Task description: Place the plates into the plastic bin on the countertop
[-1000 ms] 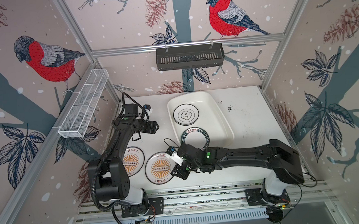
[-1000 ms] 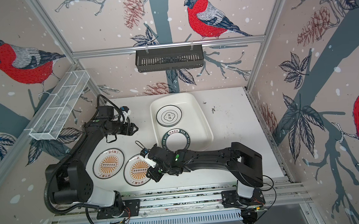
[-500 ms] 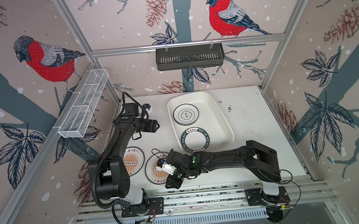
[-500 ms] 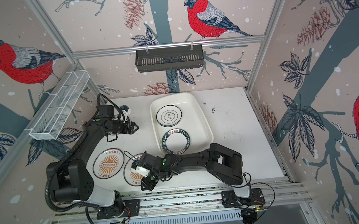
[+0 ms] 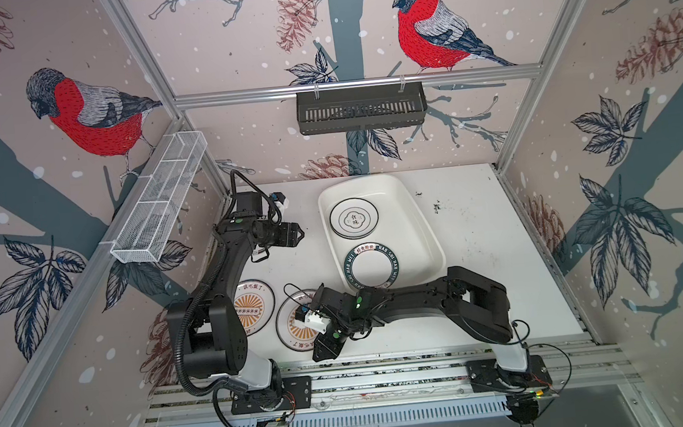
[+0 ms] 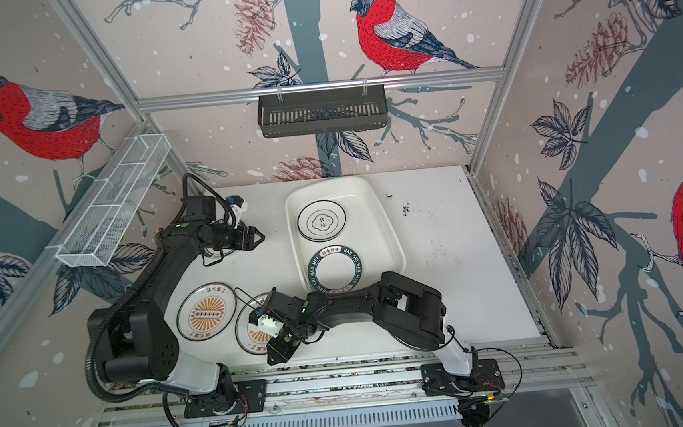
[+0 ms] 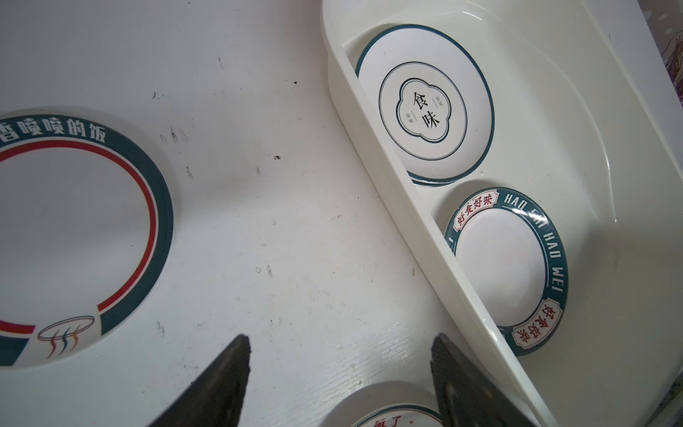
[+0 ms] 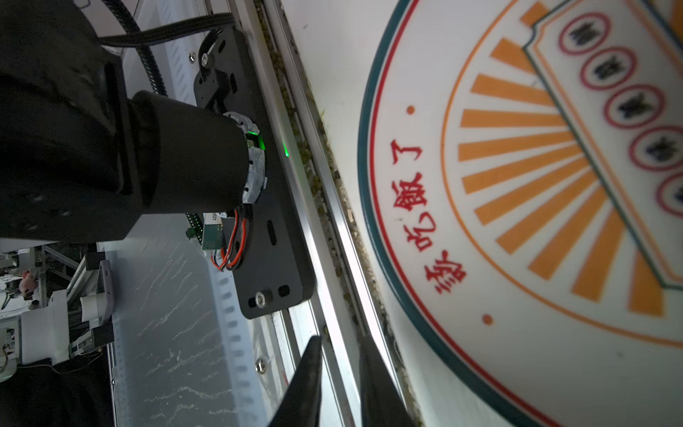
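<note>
Your right gripper has swung to the lower-centre rim of the round white orange-sunburst plate. Its jaws are narrowly parted and empty, so opening wider looks next.

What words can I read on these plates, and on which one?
"食味": emblem plate in the bin; the tiny characters beside it are too small to read.
"HAO SHI HAO WEI" and "好食好味": dark-band plate in the bin.
"香喷喷的饭": red-ringed plate on the countertop.
"该吃饭了": right sunburst plate; its circled characters are blurred.
Left sunburst plate: lettering too small to be sure.
</note>
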Controlling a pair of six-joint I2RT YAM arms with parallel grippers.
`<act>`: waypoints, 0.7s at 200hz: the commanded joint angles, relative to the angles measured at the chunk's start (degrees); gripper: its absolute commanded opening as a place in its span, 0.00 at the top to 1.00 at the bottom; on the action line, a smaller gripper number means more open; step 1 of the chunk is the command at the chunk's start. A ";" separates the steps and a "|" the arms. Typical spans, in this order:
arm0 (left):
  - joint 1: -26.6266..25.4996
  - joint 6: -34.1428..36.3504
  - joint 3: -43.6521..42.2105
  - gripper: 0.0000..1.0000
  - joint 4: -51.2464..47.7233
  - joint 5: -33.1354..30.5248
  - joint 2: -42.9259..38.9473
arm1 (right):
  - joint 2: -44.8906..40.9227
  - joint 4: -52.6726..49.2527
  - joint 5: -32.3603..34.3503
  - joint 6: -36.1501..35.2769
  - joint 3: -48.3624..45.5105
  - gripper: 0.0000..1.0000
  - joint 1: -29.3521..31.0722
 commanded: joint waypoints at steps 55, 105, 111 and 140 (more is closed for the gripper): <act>0.81 0.92 8.64 0.23 -4.40 2.73 -0.23 | 2.19 -2.38 -0.95 -2.34 2.20 0.79 -0.47; 1.15 0.48 8.09 0.22 -4.43 3.61 -0.53 | 3.81 -3.74 0.52 -3.57 4.41 0.79 -1.19; 1.18 0.48 8.12 0.22 -4.53 3.72 -0.62 | 3.97 -4.01 0.86 -3.67 4.69 0.80 -1.44; 1.32 0.56 7.60 0.22 -4.27 3.74 -1.23 | 4.27 -4.84 3.20 -3.22 5.85 0.80 -2.79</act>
